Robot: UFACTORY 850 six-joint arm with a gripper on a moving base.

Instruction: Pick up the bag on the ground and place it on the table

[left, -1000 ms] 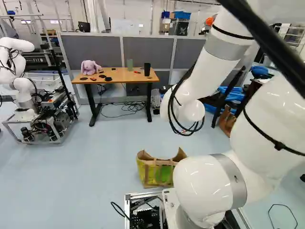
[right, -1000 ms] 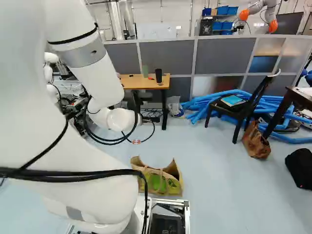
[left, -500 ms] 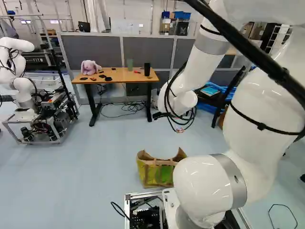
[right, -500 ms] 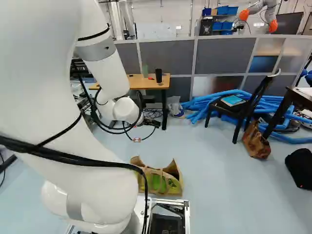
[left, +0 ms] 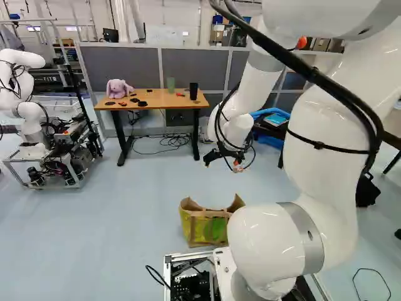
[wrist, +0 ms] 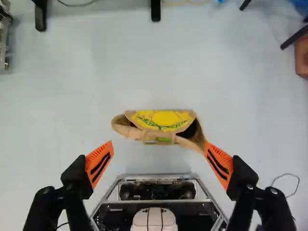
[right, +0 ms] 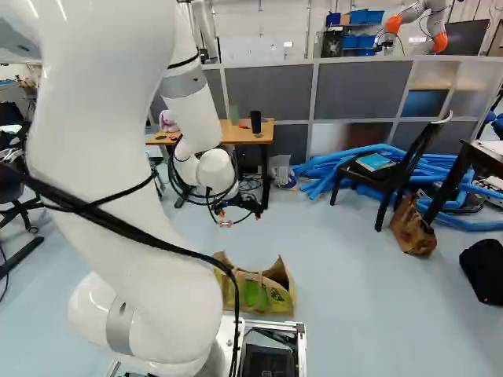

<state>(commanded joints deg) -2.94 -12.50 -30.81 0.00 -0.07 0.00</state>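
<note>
So we've got our gripper [left: 223, 165] wide open up in the air, and the bag [wrist: 163, 119] sits on the floor [wrist: 86, 86] below it, well apart, one handle end lining up with an orange pad [wrist: 221, 164] in our wrist view; way past it we see the table [left: 164, 101]

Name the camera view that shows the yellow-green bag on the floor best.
The wrist view: the bag is almost whole from above, mouth and strap included. The left base view shows its side, one end partly behind the arm; in the right base view, the arm covers part of the other end.
</note>
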